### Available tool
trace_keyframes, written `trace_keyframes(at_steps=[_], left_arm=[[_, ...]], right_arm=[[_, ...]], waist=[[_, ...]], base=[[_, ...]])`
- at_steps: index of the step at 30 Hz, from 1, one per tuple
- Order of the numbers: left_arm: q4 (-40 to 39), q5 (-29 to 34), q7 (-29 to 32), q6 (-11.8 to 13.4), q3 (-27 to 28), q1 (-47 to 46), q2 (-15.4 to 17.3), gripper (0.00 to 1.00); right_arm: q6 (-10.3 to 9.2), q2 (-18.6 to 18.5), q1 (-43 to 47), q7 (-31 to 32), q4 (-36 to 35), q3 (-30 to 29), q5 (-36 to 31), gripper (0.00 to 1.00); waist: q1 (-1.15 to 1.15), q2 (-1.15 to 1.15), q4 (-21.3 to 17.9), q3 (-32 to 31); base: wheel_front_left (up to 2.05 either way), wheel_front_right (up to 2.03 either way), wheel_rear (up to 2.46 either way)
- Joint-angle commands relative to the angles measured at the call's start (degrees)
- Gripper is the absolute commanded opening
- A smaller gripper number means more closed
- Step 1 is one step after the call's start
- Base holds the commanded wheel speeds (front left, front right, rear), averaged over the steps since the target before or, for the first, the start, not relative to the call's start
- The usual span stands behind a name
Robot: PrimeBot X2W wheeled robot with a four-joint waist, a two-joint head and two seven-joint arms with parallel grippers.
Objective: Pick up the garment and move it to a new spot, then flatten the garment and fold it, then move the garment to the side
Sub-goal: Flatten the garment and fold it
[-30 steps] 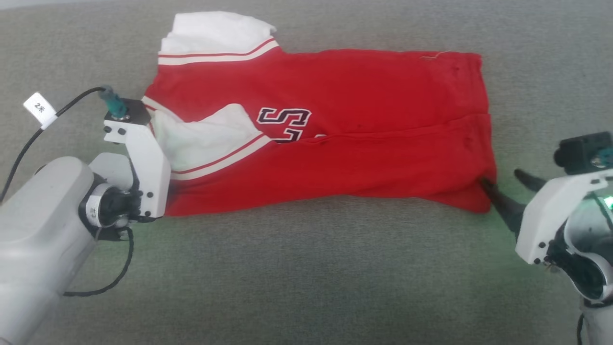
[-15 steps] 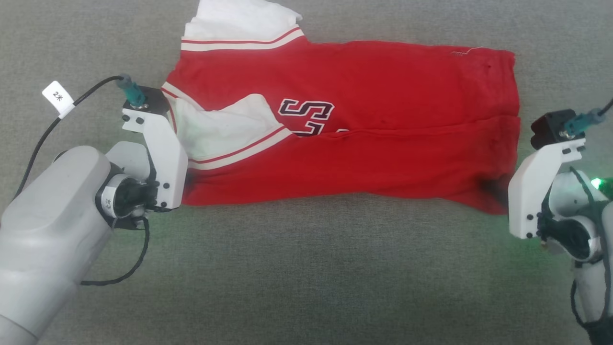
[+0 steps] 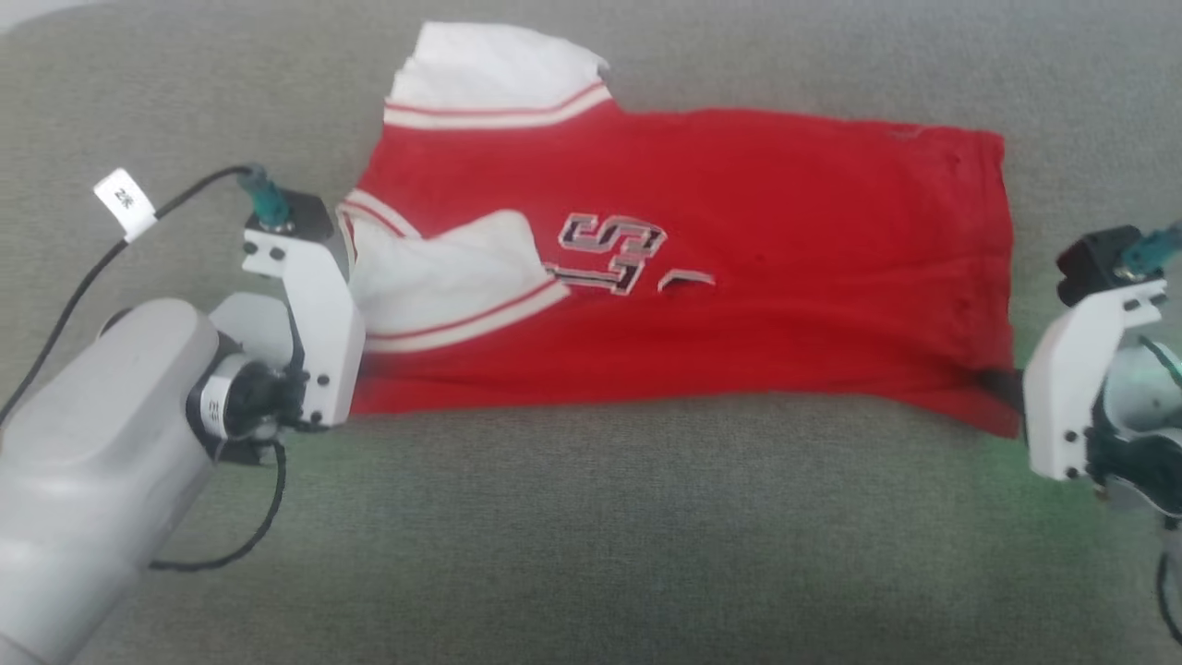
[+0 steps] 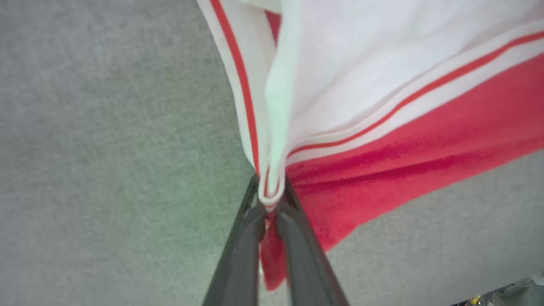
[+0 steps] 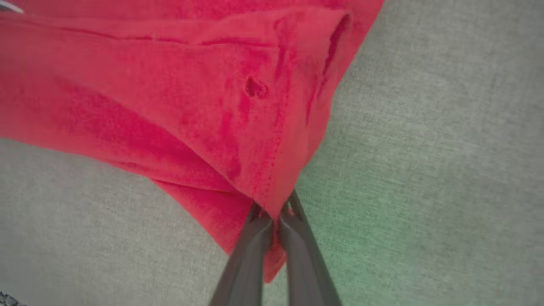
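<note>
The left gripper (image 4: 270,193) has its 2 fingers (image 4: 246,246) pressed together on the striped white edge of the garment (image 3: 739,305). The garment lies spread sideways on the grey cloth surface (image 3: 591,536), 1 white sleeve (image 3: 443,268) folded onto its chest. The right gripper (image 5: 274,210) is pinched closed on the red hem corner.

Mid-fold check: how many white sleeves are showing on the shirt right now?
2. The far sleeve sticks out at the far edge of the garment; the near sleeve lies folded over the red front, next to the left gripper.
</note>
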Motion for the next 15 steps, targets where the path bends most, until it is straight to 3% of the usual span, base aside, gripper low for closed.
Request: trace_keyframes(at_steps=[1,8,15], left_arm=[[-1.31,0.25,1.19,1.07,-0.46,1.42,1.17,0.00],[-12.03,0.86,5.82,6.30,-1.66,4.03,5.70,0.00],[-26.17,-0.35,9.42,12.76,-2.81,10.74,11.78,0.00]], right_arm=[[-0.04,-1.27,1.31,1.10,-0.80,-0.56,0.73,0.00],[-0.04,-4.16,6.04,5.08,-5.65,-2.61,2.34,0.00],[-0.04,-3.89,13.94,12.09,-11.32,-6.48,3.79,0.00]], waist=[[0.00,0.00,0.56,-0.93],[0.00,0.00,1.71,-2.91],[0.00,0.00,1.82,-3.65]], base=[[0.00,0.00,0.00],[0.00,0.00,0.00],[0.00,0.00,0.00]])
